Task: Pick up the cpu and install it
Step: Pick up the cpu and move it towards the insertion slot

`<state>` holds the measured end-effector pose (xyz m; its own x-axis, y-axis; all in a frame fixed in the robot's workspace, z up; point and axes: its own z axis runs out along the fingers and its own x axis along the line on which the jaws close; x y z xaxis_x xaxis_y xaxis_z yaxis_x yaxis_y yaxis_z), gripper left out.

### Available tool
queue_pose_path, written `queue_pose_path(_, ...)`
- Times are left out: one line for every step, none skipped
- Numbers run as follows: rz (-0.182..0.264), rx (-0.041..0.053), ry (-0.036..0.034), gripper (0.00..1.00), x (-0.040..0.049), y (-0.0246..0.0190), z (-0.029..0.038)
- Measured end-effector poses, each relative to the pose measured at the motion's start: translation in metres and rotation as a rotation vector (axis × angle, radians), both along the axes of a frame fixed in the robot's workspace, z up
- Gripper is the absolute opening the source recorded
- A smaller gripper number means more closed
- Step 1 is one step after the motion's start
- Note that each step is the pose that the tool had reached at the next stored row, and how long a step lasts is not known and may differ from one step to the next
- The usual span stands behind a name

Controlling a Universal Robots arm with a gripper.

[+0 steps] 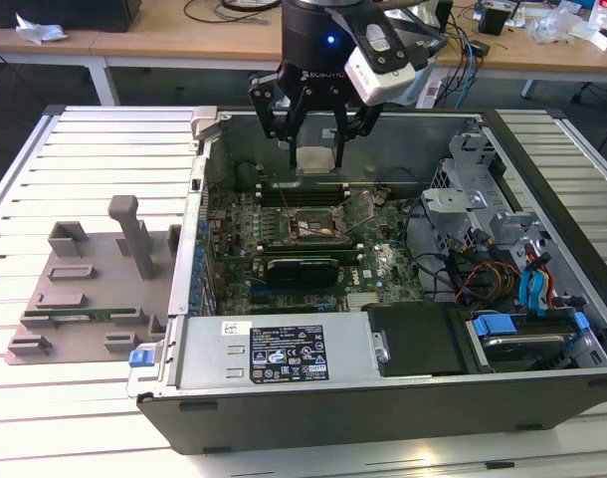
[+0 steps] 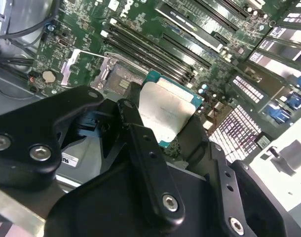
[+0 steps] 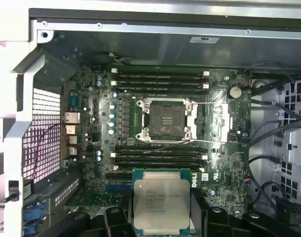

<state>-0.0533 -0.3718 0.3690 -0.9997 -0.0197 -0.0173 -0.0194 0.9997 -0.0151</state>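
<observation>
In computer case (image 1: 383, 413): cpu (image 1: 315, 159) between fingers (image 1: 343, 134), over motherboard (image 1: 381, 267).

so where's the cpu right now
In the exterior view's upper middle, the cpu is held in the gripper above the motherboard, apart from the empty socket.

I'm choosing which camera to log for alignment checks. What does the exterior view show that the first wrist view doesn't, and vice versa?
Exterior view: the grey fixture plate on the slatted table at that view's left, and the labelled power supply. First wrist view: the open socket with its dark pin field seen head-on, plus the coin cell nearby. Both: the cpu held in the gripper, not yet in the socket.
</observation>
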Motion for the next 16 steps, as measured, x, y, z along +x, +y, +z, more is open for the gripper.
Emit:
queue_pose_path(0.000,-0.0001,0.0001,0.55,0.0017,0.0001,-0.0008)
queue_pose_path(0.000,-0.0001,0.0002,0.55,0.0027,0.0001,-0.0012)
queue_pose_path(0.000,-0.0001,0.0002,0.55,0.0051,0.0003,-0.0022)
queue_pose_path(0.000,-0.0001,0.0002,0.55,0.0079,0.0004,-0.0034)
queue_pose_path(0.000,-0.0001,0.0002,0.55,0.0101,0.0005,-0.0045)
queue_pose_path(0.000,0.0000,0.0002,0.55,0.0128,0.0006,-0.0057)
queue_pose_path(0.000,-0.0001,0.0002,0.55,0.0148,0.0006,-0.0066)
queue_pose_path(0.000,-0.0001,0.0002,0.55,0.0163,0.0006,-0.0073)
queue_pose_path(0.000,-0.0001,0.0003,0.55,0.0175,0.0007,-0.0079)
queue_pose_path(0.000,-0.0002,0.0003,0.55,0.0193,0.0007,-0.0089)
queue_pose_path(0.000,0.0000,0.0002,0.55,0.0212,0.0007,-0.0099)
queue_pose_path(0.000,-0.0001,0.0003,0.55,0.0227,0.0008,-0.0107)
queue_pose_path(0.000,-0.0001,0.0003,0.55,0.0249,0.0008,-0.0118)
queue_pose_path(0.000,-0.0001,0.0003,0.55,0.0263,0.0008,-0.0124)
queue_pose_path(0.000,-0.0002,0.0003,0.55,0.0271,0.0008,-0.0128)
queue_pose_path(0.000,-0.0001,0.0003,0.55,0.0294,0.0009,-0.0141)
